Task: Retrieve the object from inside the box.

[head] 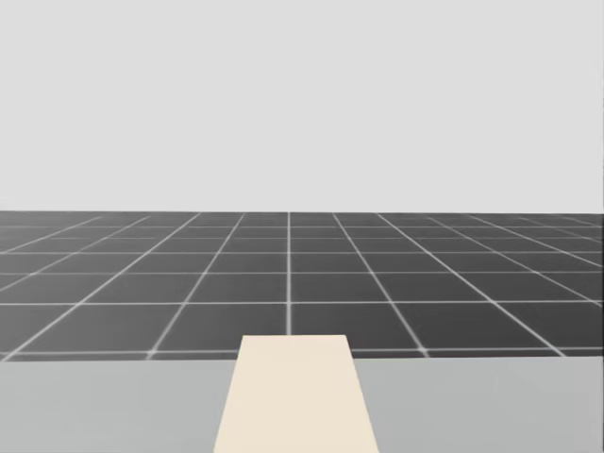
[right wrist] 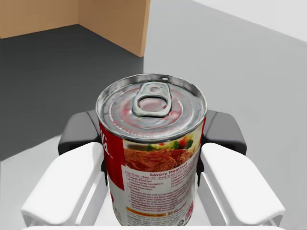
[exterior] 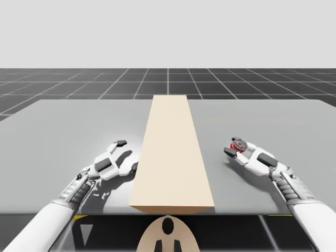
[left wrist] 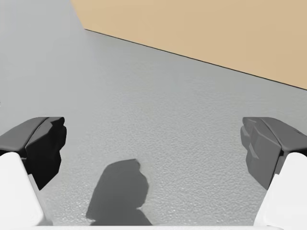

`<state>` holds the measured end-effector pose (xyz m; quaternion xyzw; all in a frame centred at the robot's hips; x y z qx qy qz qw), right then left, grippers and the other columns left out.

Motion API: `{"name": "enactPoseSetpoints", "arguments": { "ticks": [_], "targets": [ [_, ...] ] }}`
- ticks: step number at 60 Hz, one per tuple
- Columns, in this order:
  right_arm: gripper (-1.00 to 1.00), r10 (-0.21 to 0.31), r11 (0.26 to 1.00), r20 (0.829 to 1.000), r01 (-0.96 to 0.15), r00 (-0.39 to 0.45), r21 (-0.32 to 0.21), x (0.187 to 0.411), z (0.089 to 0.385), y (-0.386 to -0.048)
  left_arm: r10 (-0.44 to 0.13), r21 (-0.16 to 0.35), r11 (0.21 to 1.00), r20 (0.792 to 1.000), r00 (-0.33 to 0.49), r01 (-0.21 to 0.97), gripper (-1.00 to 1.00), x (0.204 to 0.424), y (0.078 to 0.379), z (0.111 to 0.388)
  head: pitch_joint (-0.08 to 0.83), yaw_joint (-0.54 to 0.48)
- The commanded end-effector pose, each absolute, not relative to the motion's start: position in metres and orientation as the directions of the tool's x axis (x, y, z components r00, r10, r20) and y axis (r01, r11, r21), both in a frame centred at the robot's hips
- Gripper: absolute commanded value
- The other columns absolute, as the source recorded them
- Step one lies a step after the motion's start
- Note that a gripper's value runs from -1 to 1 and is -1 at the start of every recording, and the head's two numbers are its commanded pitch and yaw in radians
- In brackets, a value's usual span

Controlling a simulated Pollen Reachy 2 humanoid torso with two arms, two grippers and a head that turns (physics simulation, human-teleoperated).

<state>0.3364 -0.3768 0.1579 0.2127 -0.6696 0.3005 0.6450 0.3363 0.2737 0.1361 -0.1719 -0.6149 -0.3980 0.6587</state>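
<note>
On the grey table (exterior: 63,126), counted: one long tan box (exterior: 170,157), lying lengthwise down the middle; one can (right wrist: 152,158), red and white with a pull-tab lid; two grippers, one on either side of the box.

Out of the box and well to its right, the can, clamped upright in the right gripper (right wrist: 152,134), dark pads (right wrist: 223,132) pressed against it from both sides; spread wide over bare table, the left gripper (left wrist: 153,143), gripping nothing, just beside the box's left wall.

From the high view: both arms coming in from below, the can a small red-topped shape at the right gripper's tip.

From the right wrist view: the lid's ring, the food picture on the label, a tan corner of the box ahead.

From the left wrist view: pebbled table surface, a dark shadow (left wrist: 120,191) between the fingers, the box's tan wall ahead.

From the head view: the far end of the box top, a strip of table, dark gridded floor (head: 283,274) beyond.
</note>
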Motion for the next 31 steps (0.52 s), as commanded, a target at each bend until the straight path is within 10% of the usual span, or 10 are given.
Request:
{"name": "enactPoseSetpoints", "arguments": {
  "ticks": [1,31],
  "targets": [
    [1.00,0.120,0.753,0.972,-0.619,-0.201,-0.221,0.358,0.218,-0.391,-0.310,0.259,0.629,0.948,-0.069,0.734,-1.00,0.337,0.274,0.136,0.008,-0.03],
    [1.00,0.194,0.757,0.887,-0.511,-0.418,-0.407,0.329,0.380,-0.409,-0.310,0.259,0.634,0.948,-0.068,0.729,-1.00,0.338,0.276,0.136,0.006,-0.03]
  ]
}}
